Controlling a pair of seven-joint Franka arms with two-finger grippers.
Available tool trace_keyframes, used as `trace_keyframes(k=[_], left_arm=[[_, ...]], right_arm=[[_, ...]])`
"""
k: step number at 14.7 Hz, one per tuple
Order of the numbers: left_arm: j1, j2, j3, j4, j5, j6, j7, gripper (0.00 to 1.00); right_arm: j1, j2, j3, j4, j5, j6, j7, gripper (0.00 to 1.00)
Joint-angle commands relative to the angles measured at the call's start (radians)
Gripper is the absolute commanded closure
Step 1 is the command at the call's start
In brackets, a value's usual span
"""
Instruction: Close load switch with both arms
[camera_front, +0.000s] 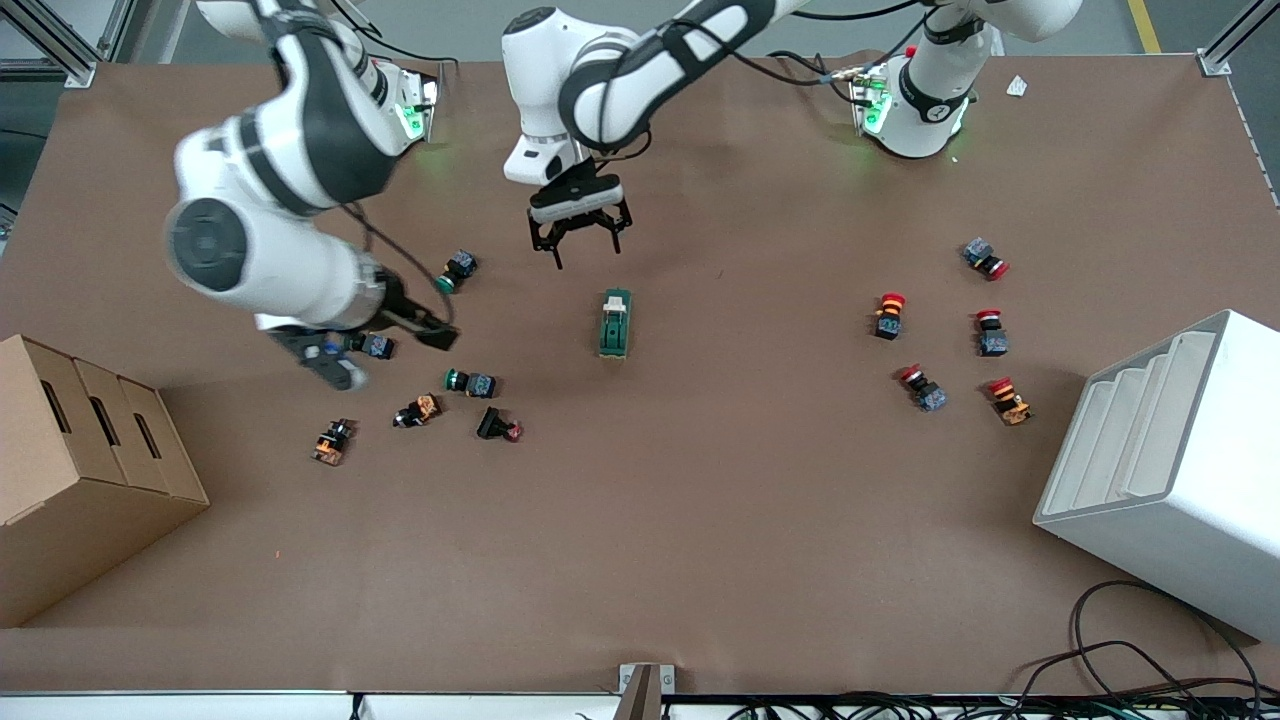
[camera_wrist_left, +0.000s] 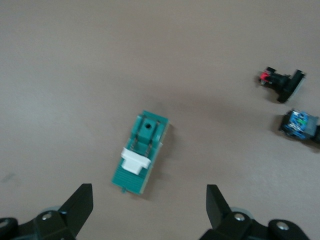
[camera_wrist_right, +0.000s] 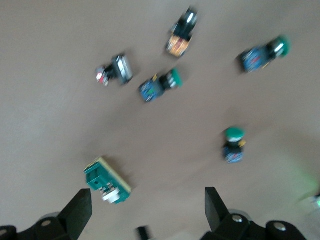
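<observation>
The load switch (camera_front: 615, 323), a dark green block with a white lever at its end farther from the front camera, lies near the table's middle. My left gripper (camera_front: 580, 243) is open and empty, up over bare table close to the switch's lever end. In the left wrist view the switch (camera_wrist_left: 142, 152) lies ahead of the open left gripper (camera_wrist_left: 149, 202). My right gripper (camera_front: 388, 355) is open and empty over a cluster of push buttons toward the right arm's end. The right wrist view shows the switch (camera_wrist_right: 106, 181) near one finger of the right gripper (camera_wrist_right: 147, 215).
Several push buttons (camera_front: 470, 382) lie around the right gripper, and several red-capped ones (camera_front: 889, 315) lie toward the left arm's end. A cardboard box (camera_front: 80, 480) and a white bin (camera_front: 1180, 470) stand at the table's two ends.
</observation>
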Motion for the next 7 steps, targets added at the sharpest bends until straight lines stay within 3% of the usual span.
trace_keyframes(k=[1,4,7], left_arm=[[-0.065,0.046,0.002,0.001,0.132,-0.01,-0.118,0.0],[-0.106,0.072,0.003,-0.045,0.287,-0.012,-0.214,0.0],[-0.132,0.086,0.006,-0.126,0.447,-0.026,-0.337,0.0]], right_arm=[[0.08,-0.019,-0.013,-0.153,0.085,0.152,0.053,0.0],[0.172,-0.002,-0.013,-0.258,0.14,0.35,0.117,0.0],[0.275,0.077,-0.013,-0.269,0.182,0.486,0.206,0.0]])
